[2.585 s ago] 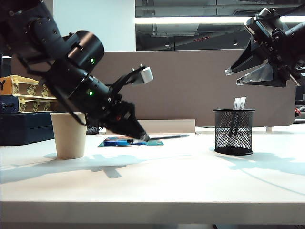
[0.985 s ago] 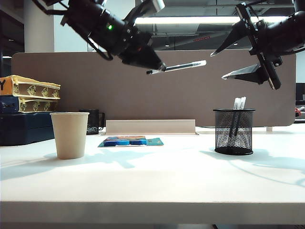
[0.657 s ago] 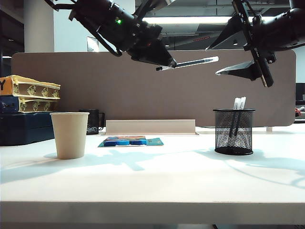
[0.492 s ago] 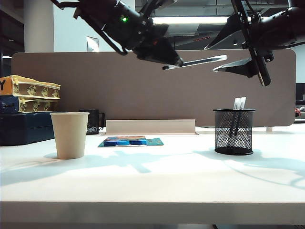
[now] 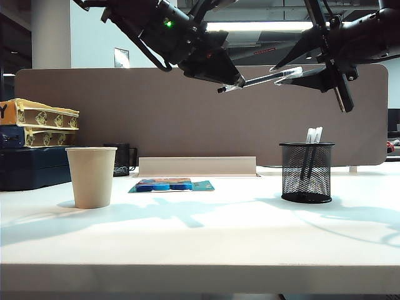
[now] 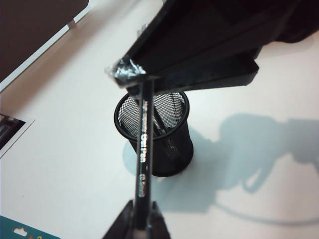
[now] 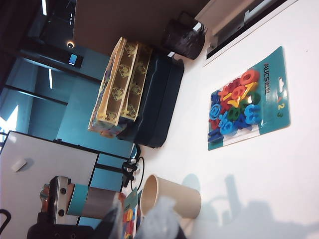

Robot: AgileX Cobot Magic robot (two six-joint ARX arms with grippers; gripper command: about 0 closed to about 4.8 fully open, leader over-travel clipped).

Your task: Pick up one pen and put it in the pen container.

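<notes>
I had the pen (image 5: 262, 79) up in the air, pinched by the left pincer (image 5: 232, 83); right pincer (image 5: 300, 72) was at its tip, grip unclear. Handover under way; drop into the container (image 5: 306, 171) on the desk (image 5: 200, 237) remained.

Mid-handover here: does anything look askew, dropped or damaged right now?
Nothing stands out. The pen is held level in mid-air between the left gripper and right gripper, above the upright pen container.

The pen (image 5: 262, 79) has been lifted off the counter (high up) and carried to the right end effector (image 5: 299, 72), whose jaws have narrowed around its tip.
</notes>
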